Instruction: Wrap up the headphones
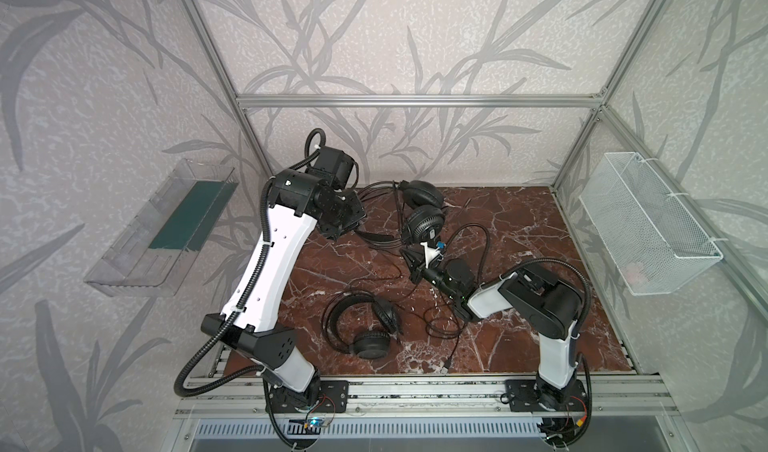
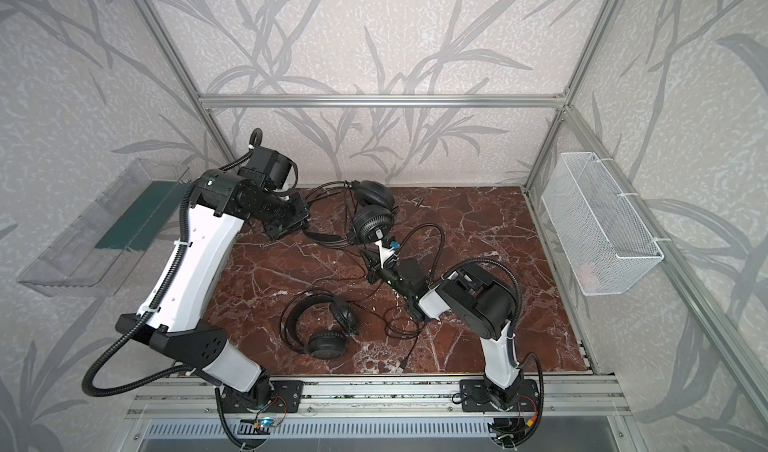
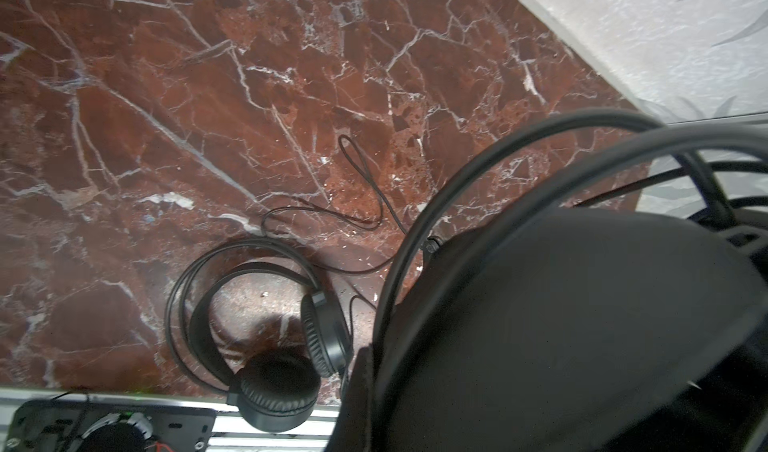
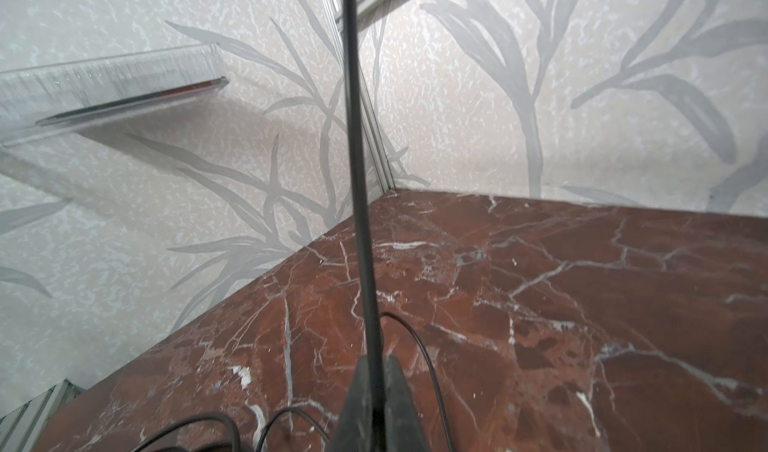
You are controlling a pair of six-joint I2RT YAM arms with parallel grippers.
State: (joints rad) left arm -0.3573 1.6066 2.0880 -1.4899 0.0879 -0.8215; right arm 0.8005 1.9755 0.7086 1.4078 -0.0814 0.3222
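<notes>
Two black headphones are in both top views. One set (image 1: 420, 209) is at the back middle, its earcups stacked one before the other. My left gripper (image 1: 352, 230) is shut on its wire headband (image 3: 436, 229), which fills the left wrist view close up. My right gripper (image 4: 374, 391) is shut on this set's thin cable (image 4: 357, 159), just in front of the ridged earcup (image 1: 424, 225). The cable runs taut from the fingers toward the earcup. The other set (image 1: 370, 344) lies flat near the front edge, untouched; the left wrist view shows it too (image 3: 274, 391).
Loose cable loops (image 1: 440, 325) lie on the red marble tabletop (image 1: 540, 229) between the front headset and the right arm, ending in a plug (image 1: 446, 364). A clear plastic tray (image 1: 162, 229) hangs on the left wall, a white wire basket (image 1: 648, 225) on the right wall.
</notes>
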